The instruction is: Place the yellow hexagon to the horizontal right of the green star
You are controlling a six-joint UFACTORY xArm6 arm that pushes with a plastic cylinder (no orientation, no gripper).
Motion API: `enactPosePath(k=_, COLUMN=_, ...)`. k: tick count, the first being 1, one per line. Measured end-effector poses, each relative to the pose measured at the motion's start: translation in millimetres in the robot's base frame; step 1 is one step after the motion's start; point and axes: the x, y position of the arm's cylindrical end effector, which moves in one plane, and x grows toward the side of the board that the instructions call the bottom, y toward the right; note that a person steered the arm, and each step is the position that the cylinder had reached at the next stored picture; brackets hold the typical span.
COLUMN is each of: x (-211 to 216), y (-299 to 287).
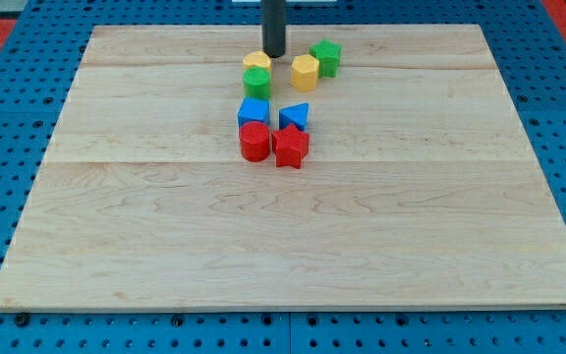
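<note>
The yellow hexagon (305,72) sits near the view's top centre of the wooden board (293,236). It touches the lower left of the green star (326,57). My tip (274,54) is just left of the hexagon and just right of a second yellow block (256,62), whose shape I cannot make out. A narrow gap lies between my tip and the hexagon.
A green round block (257,83) sits just below the second yellow block. Below it are a blue cube (254,111), a blue triangle (295,117), a red cylinder (254,142) and a red star (290,146). A blue pegboard surrounds the board.
</note>
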Motion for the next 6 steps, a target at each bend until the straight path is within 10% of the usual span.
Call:
enactPosePath(k=2, x=50, y=-12)
enactPosePath(k=6, x=69, y=176)
